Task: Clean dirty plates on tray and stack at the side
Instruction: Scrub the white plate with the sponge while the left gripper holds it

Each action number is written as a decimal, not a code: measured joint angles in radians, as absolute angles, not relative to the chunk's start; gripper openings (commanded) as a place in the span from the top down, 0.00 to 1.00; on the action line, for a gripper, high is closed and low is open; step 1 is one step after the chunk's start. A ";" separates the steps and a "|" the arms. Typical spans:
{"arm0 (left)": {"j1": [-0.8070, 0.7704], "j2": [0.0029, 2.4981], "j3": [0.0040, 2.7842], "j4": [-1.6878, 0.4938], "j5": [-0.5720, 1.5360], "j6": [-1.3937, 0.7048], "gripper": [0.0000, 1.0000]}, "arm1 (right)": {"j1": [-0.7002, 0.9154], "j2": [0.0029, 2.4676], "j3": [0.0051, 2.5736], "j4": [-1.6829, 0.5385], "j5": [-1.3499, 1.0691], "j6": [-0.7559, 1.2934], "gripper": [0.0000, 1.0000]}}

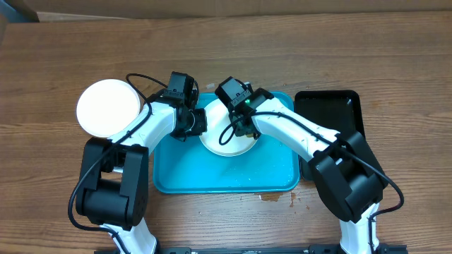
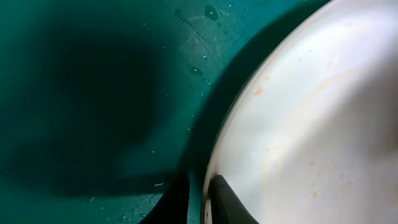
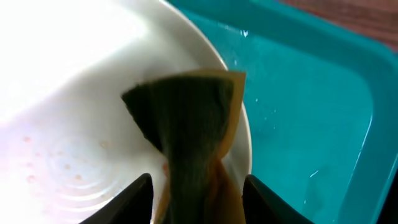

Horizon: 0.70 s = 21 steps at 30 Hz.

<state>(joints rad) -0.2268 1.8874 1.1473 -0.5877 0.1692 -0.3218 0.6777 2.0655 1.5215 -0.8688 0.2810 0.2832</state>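
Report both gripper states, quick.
Left gripper: closed on the rim of the plate.
Right gripper: closed on a sponge, over the plate.

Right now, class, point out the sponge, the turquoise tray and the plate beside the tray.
sponge [image 3: 186,118]: right wrist view, green scouring face.
turquoise tray [image 1: 212,173]: overhead view, bare floor.
plate beside the tray [image 1: 107,107]: overhead view, centre.
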 measured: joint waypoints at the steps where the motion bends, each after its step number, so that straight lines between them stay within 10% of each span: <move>1: -0.227 1.887 1.147 -0.588 0.169 -0.322 0.85 | 0.677 2.065 1.526 -0.868 0.281 0.283 0.52; 7: -0.227 1.887 1.147 -0.588 0.169 -0.322 0.85 | 0.677 2.065 1.528 -0.863 0.280 0.283 0.54; 12: -0.227 1.887 1.147 -0.588 0.169 -0.322 0.85 | 0.678 2.065 1.522 -0.826 0.279 0.286 0.95; 21: -0.227 1.887 1.147 -0.587 0.172 -0.322 0.89 | 0.677 2.071 1.503 -0.818 0.279 0.281 0.96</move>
